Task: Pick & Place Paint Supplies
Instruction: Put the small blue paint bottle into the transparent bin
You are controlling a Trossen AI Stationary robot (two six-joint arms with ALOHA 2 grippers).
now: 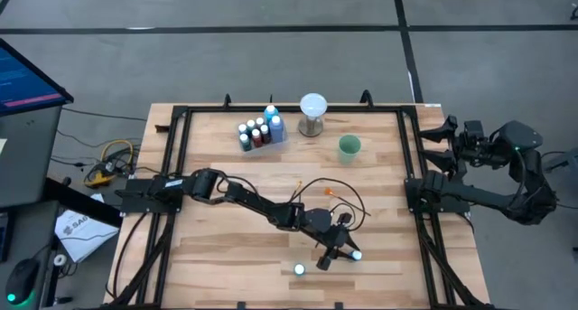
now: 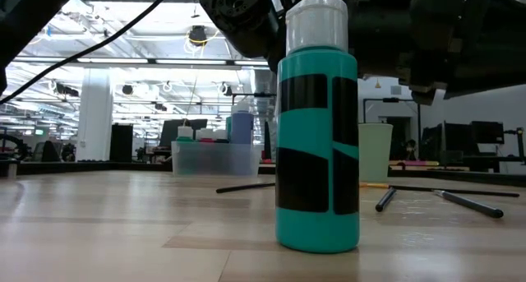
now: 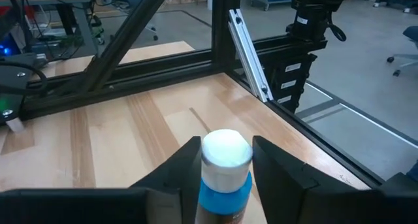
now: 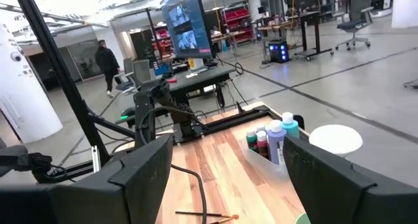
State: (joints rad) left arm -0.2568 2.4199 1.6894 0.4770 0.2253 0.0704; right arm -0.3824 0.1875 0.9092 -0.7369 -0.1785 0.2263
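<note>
A blue paint bottle with a white cap stands upright near the table's front right, and my left gripper is shut on it; the high view also shows this gripper. A teal paint bottle stands alone on its base nearer the front edge and shows in the low view. More bottles stand in a clear bin at the back. Thin brushes lie flat on the wood. My right gripper waits open, high off the table's right edge. My left gripper pinches the blue bottle between its two fingers, which lie against opposite sides of the white cap and the shoulder below it. The fingers come nearly level from the table's left. The bottle stays upright; its base is hidden below the picture.
A white globe on a metal base and a green cup stand at the back, right of the bin. A black frame runs along the table's edges. Brushes lie on the wood between the bin and the left gripper.
</note>
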